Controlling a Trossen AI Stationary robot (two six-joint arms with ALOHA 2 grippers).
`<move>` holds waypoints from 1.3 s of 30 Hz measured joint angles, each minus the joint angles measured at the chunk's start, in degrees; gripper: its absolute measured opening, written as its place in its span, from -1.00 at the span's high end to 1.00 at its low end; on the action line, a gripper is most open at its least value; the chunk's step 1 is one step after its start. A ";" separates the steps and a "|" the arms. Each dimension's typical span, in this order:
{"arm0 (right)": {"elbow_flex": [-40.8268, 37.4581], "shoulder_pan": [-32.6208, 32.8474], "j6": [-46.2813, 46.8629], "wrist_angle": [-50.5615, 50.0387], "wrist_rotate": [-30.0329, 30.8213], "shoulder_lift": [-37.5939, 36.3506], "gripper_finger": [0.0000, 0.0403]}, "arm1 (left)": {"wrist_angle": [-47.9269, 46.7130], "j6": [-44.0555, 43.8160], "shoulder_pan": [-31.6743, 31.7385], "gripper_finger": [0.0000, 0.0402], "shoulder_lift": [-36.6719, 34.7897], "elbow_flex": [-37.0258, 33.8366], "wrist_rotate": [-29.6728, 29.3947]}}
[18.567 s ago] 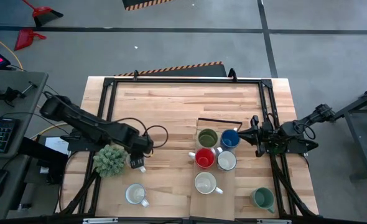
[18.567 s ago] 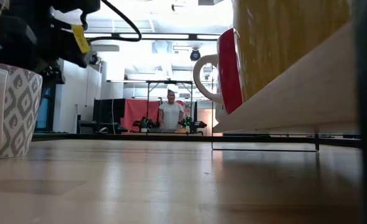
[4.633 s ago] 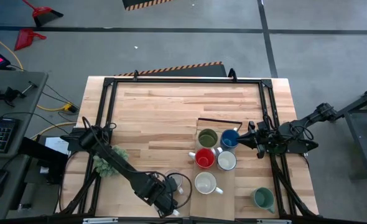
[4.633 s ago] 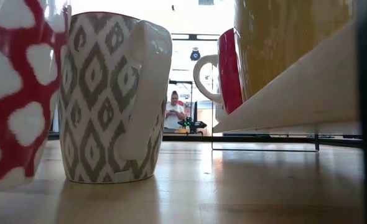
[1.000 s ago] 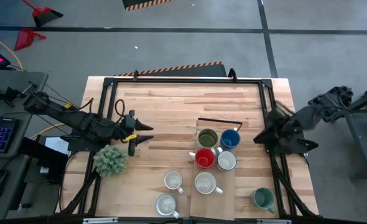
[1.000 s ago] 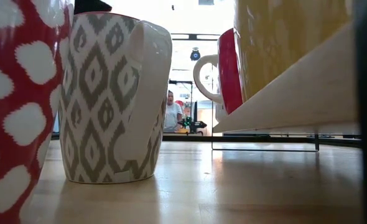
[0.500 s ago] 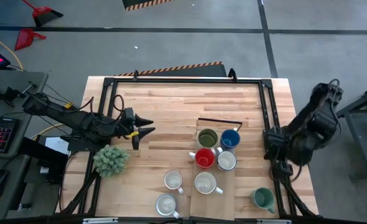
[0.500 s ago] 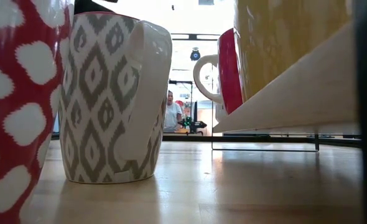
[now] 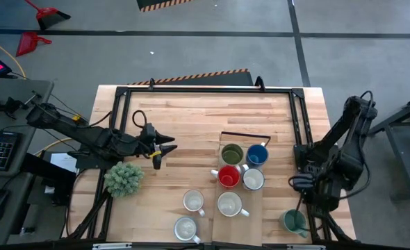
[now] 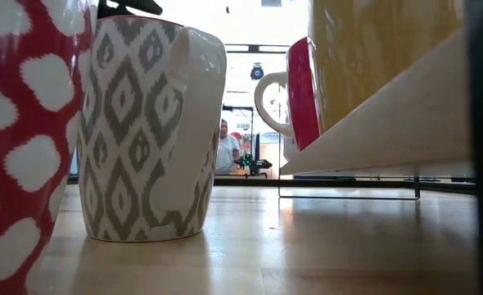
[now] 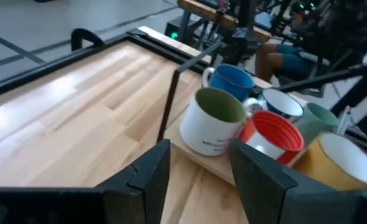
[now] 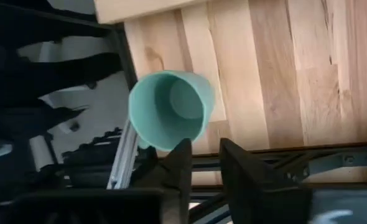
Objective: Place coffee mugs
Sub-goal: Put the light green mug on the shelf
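In the high view, the olive green mug (image 9: 231, 154), blue mug (image 9: 257, 154), red mug (image 9: 227, 176), a white mug (image 9: 252, 179) and a cream mug (image 9: 228, 204) stand upright on a wooden board (image 9: 238, 226). Two patterned mugs (image 9: 193, 201) (image 9: 185, 227) stand on the table to its left. The teal mug (image 9: 293, 221) stands near the right near corner. My left gripper (image 9: 165, 147) is open, left of the cluster, empty. My right gripper (image 12: 202, 165) is open above the teal mug (image 12: 169, 111), pointing down, touching nothing.
A bushy green plant (image 9: 124, 178) stands near the left edge, close to my left arm. A black metal frame (image 9: 205, 90) runs round the table. A thin black wire bracket (image 9: 245, 135) stands behind the board. Bare wood lies across the far half. A person (image 10: 225, 152) stands far behind.
My right arm has swung from pointing toward the table's left to tipping down and moving toward the near edge, ending above the teal mug. My left gripper has slid a little toward the table's right, toward the mug cluster. Only the two patterned mugs have moved, toward the board.
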 joint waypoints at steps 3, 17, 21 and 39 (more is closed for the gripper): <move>0.00 -0.02 -0.90 -0.13 0.29 2.99 0.57 | -0.08 -0.03 0.00 0.23 0.14 0.04 -0.65; -0.04 -0.02 -5.39 3.34 -0.08 17.65 0.51 | -0.03 -2.55 -0.02 0.23 0.11 0.04 -0.55; -0.04 -0.02 -5.18 5.33 -0.18 19.68 0.51 | -0.03 -2.47 -0.02 0.23 0.11 0.04 -0.52; -0.04 -0.02 -3.51 7.47 0.04 28.40 0.51 | -0.05 -0.54 -0.04 0.23 0.11 0.04 -0.43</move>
